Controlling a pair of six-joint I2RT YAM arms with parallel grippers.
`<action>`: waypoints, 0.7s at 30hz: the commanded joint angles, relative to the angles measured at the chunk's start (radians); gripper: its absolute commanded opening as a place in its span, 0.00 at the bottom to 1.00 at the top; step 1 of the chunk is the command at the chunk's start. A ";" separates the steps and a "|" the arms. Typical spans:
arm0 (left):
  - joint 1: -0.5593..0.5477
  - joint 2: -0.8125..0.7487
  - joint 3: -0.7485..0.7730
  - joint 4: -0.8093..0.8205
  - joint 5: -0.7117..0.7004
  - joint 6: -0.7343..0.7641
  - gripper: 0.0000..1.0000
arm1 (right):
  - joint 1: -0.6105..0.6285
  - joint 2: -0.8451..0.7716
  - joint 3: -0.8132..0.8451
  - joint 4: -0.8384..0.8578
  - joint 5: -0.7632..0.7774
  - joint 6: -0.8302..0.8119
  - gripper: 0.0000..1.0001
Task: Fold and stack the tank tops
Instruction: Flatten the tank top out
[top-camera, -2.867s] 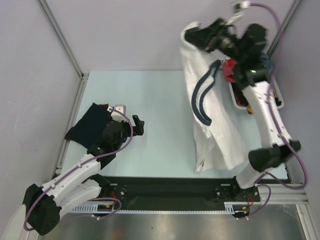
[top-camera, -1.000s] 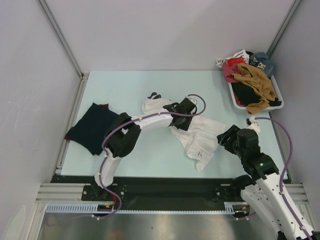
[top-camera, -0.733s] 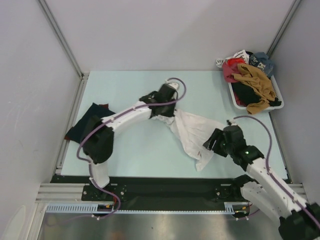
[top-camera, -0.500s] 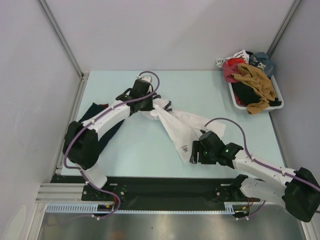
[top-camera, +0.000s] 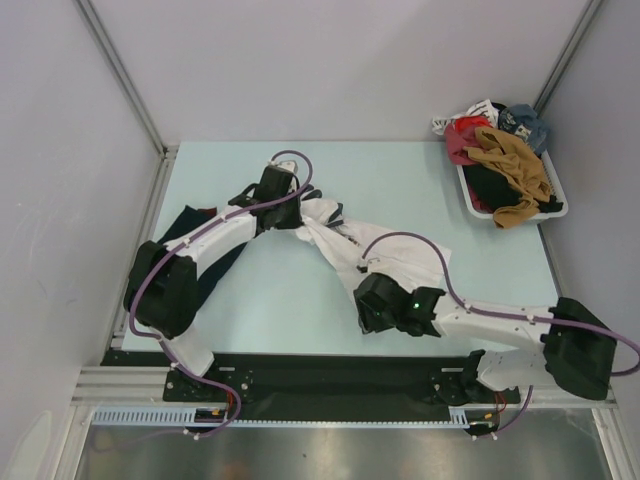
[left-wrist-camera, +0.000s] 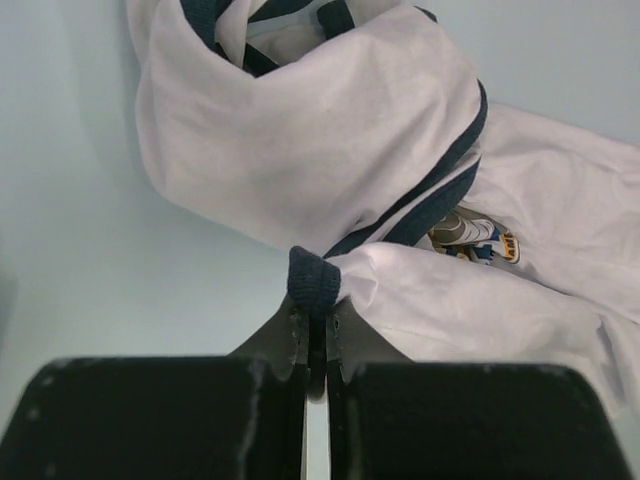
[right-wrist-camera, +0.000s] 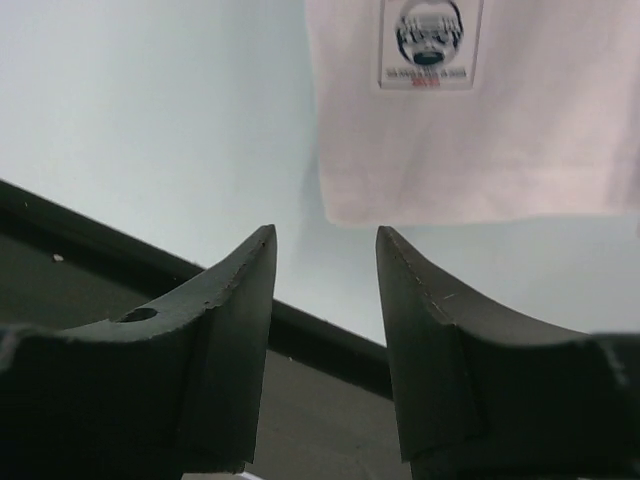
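The white tank top (top-camera: 400, 255) with navy trim lies crumpled and stretched across the middle of the table. My left gripper (left-wrist-camera: 315, 320) is shut on a fold of its navy trim (left-wrist-camera: 313, 283), and from above that gripper (top-camera: 298, 213) is at the top's far left end. The white tank top (left-wrist-camera: 330, 140) bunches just beyond the fingers. My right gripper (right-wrist-camera: 325, 240) is open and holds nothing, just short of the hem (right-wrist-camera: 470, 200) near a printed label (right-wrist-camera: 430, 40). From above, the right gripper (top-camera: 368, 310) is at the top's near corner. The navy tank top (top-camera: 185, 228) lies at the left, partly under my left arm.
A white tray (top-camera: 467, 192) heaped with red, tan and dark clothes stands at the far right. The black rail (right-wrist-camera: 320, 335) along the table's near edge runs just below my right gripper. Grey walls close off the table at the back and sides.
My left gripper has shut on the trim and dragged that end of the white top left. My right arm has swung left and low to the hem, its jaws somewhat wider.
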 joint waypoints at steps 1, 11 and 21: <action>0.006 -0.018 0.002 0.061 0.028 0.006 0.00 | 0.012 0.091 0.108 0.023 0.100 -0.080 0.48; 0.007 -0.036 -0.012 0.075 0.028 0.011 0.00 | 0.023 0.286 0.194 -0.057 0.214 -0.063 0.54; 0.006 -0.052 0.010 0.050 0.014 0.011 0.00 | 0.031 0.268 0.213 -0.168 0.307 -0.011 0.00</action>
